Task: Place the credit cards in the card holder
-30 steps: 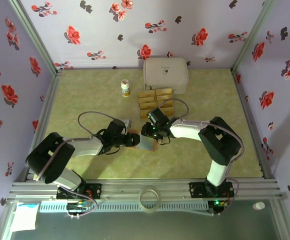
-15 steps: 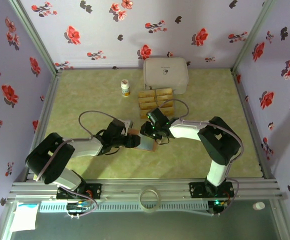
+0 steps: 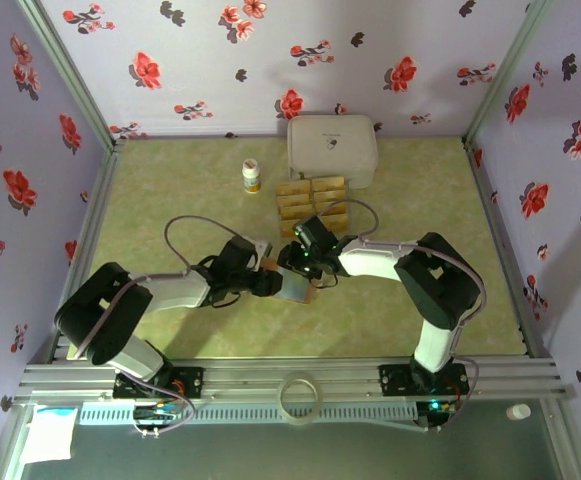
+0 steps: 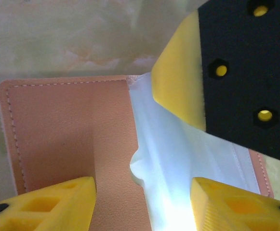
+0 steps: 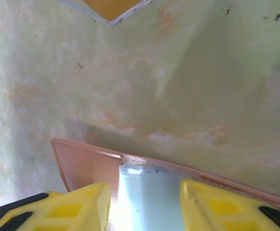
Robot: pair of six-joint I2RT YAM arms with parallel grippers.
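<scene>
While the left gripper and the right gripper meet over it with fingers spread, the card holder lies open on the green table.
Its leather is pinkish-tan with pale edge stitching and a glossy whitish pocket inside, and it lies mid-table, just nearer the arms than the gold credit cards.

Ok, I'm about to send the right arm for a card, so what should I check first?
1. The wallet lies open: ok.
2. The left gripper is over the wallet, jaws apart: ok.
3. The right gripper carries no card, jaws apart over the pocket: ok.
4. A card sits fully inside the pocket: cannot tell.
5. Loose cards wait near the box: ok.
</scene>
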